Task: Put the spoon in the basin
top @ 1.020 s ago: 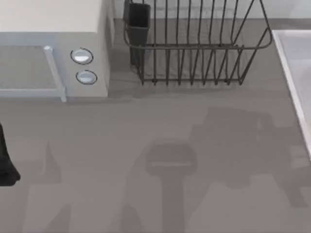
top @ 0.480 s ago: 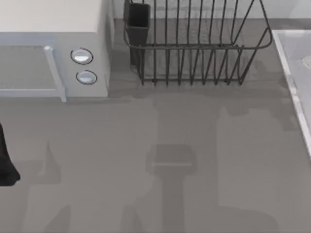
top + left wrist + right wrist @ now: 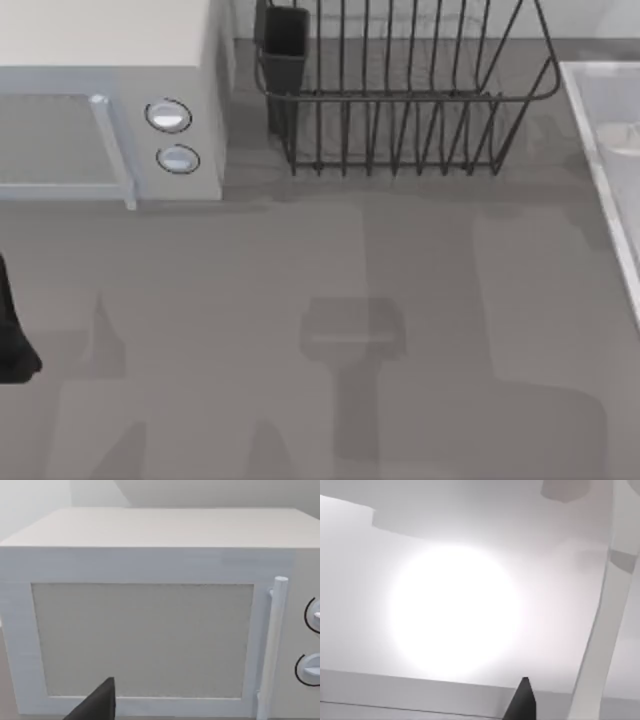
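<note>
The basin (image 3: 598,170) runs along the top view's right edge, pale with a lighter raised rim. Inside it, near the far end, a small faint whitish shape, the spoon (image 3: 621,135), shows against the pale floor. I cannot tell whether it rests there or hangs above. My left arm (image 3: 10,335) sits parked at the table's left edge, and a dark tip of my left gripper (image 3: 100,704) faces the microwave. A dark tip of my right gripper (image 3: 522,700) points at pale surfaces washed out by a bright glare.
A white microwave (image 3: 110,95) with two round knobs stands at the back left. A dark wire dish rack (image 3: 400,100) with a black cup holder stands at the back middle. Soft arm shadows lie across the grey tabletop (image 3: 300,300).
The spoon's pale shape appeared over the basin at the right edge and drifted slightly leftward and nearer. The big shadows on the table shifted and thinned. The left arm stayed put.
</note>
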`<move>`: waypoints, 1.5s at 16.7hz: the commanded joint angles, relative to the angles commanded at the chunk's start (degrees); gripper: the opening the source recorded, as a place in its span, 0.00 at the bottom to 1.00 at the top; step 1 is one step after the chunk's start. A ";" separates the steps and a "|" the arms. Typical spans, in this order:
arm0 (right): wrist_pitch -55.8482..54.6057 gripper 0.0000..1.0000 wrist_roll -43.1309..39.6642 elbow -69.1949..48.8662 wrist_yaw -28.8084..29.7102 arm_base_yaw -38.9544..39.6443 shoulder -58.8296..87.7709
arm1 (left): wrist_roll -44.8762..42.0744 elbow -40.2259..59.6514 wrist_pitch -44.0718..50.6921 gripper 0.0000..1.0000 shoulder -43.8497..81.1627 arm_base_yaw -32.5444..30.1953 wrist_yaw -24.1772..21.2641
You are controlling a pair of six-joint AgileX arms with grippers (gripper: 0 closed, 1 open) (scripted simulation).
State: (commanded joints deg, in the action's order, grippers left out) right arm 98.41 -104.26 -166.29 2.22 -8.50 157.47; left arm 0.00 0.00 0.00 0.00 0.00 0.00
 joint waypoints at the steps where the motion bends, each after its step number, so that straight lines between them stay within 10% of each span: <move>1: 0.00 0.00 0.00 0.00 0.00 0.00 0.00 | 0.00 0.00 0.00 1.00 0.00 0.00 0.00; 20: -18.65 0.00 -0.01 27.36 -0.12 0.05 -8.66 | 0.00 0.00 0.00 1.00 0.00 0.00 0.00; 25: -18.65 0.38 -0.01 27.36 -0.12 0.05 -8.66 | 0.00 0.00 0.00 1.00 0.00 0.00 0.00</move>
State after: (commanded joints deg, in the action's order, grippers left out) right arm 79.76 -104.27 -138.93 2.10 -8.45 148.81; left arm 0.00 0.00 0.00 0.00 0.00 0.00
